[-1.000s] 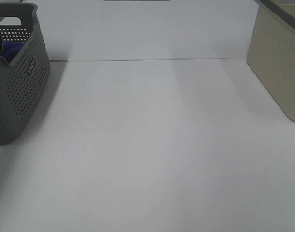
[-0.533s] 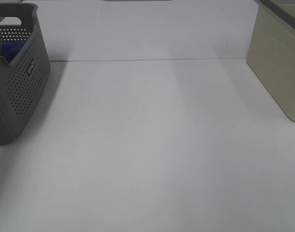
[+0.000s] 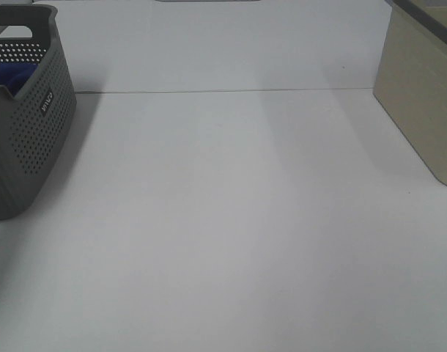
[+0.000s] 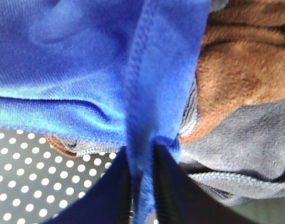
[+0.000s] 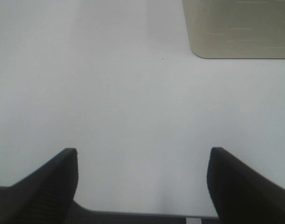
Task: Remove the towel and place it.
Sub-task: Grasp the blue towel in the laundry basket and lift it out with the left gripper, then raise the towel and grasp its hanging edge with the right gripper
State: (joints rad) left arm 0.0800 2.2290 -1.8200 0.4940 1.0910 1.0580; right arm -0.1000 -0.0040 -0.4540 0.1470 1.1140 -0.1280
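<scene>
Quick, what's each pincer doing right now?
Left pincer: closed on a fold of the royal-blue microfibre towel.
Right pincer: open, holding nothing.

Royal-blue towel (image 4: pixel 77 70) shows against brown cloth (image 4: pixel 245 65), grey cloth (image 4: pixel 254 140) and a dot-patterned grey basket (image 3: pixel 33 139).

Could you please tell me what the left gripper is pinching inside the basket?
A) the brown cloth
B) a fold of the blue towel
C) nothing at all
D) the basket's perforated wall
B: in the left wrist view, the left gripper has its jaws pressed together on a hemmed fold of the towel, while the brown cloth and the grey cloth lie beside it, ungripped.
</scene>
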